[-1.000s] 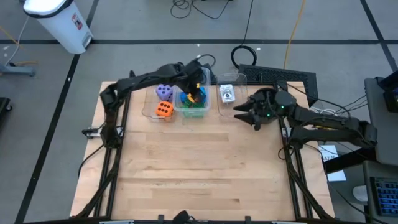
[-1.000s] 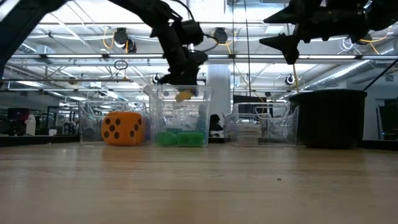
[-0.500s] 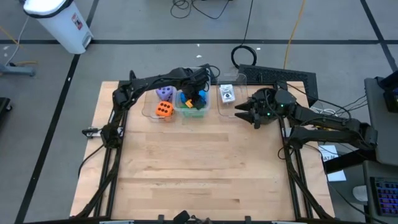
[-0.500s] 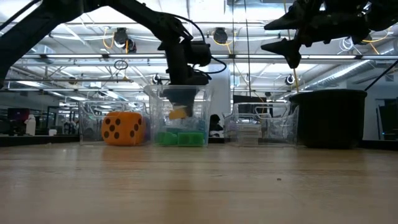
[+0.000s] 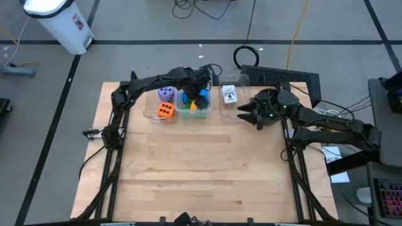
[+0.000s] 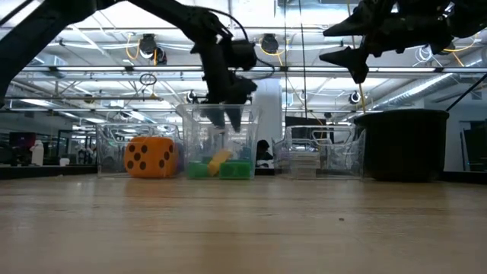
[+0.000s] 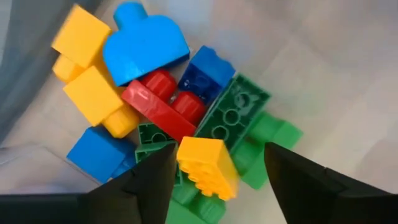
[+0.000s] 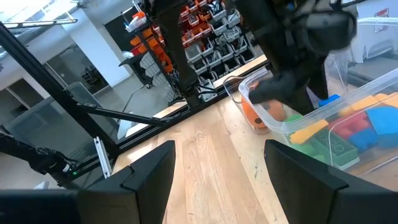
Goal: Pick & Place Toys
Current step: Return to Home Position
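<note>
Up near the top middle, saw the left gripper point(image 5: 200, 91) partly open over the middle clear tub point(image 5: 195, 117), holding nothing. Found the yellow block point(image 7: 207, 167) lying loose on the other blocks point(image 7: 158, 109) inside. Spotted the right gripper point(image 5: 244, 115) partly open too, empty, right of the tubs.

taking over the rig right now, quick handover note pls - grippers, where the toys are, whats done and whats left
Left gripper: open, above the middle bin; a yellow block lies loose on the blocks below it.
Right gripper: open, empty, in the air near the black pot.
Toys: orange die and purple die in the left bin; white cards in the right bin.
Done: every toy in view is in a bin.
Left: probably only taking both arms home.
</note>
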Motion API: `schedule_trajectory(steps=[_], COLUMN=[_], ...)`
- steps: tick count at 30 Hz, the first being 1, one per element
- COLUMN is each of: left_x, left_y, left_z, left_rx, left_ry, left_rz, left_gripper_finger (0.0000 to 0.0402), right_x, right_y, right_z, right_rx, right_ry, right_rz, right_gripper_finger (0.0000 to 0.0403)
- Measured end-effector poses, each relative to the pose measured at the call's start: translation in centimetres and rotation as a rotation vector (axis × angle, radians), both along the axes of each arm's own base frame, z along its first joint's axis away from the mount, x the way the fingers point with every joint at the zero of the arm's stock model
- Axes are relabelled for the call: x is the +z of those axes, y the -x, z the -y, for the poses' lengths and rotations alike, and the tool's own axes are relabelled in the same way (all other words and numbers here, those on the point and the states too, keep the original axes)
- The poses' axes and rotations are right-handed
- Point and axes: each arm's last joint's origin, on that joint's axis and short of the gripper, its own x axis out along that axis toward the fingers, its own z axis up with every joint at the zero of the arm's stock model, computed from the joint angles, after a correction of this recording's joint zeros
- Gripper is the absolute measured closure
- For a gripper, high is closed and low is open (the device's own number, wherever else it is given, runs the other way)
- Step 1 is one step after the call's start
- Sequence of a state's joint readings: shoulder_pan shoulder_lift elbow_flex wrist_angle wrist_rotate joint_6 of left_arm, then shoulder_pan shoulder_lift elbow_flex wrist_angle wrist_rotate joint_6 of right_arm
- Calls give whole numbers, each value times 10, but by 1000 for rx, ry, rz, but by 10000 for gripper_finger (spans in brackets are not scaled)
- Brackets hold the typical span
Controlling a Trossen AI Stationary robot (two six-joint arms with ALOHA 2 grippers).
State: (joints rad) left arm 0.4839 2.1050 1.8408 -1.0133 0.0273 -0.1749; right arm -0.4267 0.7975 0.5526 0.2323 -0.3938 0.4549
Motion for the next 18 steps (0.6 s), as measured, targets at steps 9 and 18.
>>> schedule_trajectory(steps=[9,18], left_x=[87,192], left_y=[12,52], left_z=[10,49], left_rx=[14,-88], left_ry=[-42,-211], left_rz=[413,954], left_gripper_finger=[149,194], right_x=[4,24], right_y=[0,19], right_z=[0,-4], right_rx=[-6,-162], right_ry=[20,129], right_rz=[34,161], right_gripper_finger=[161,161])
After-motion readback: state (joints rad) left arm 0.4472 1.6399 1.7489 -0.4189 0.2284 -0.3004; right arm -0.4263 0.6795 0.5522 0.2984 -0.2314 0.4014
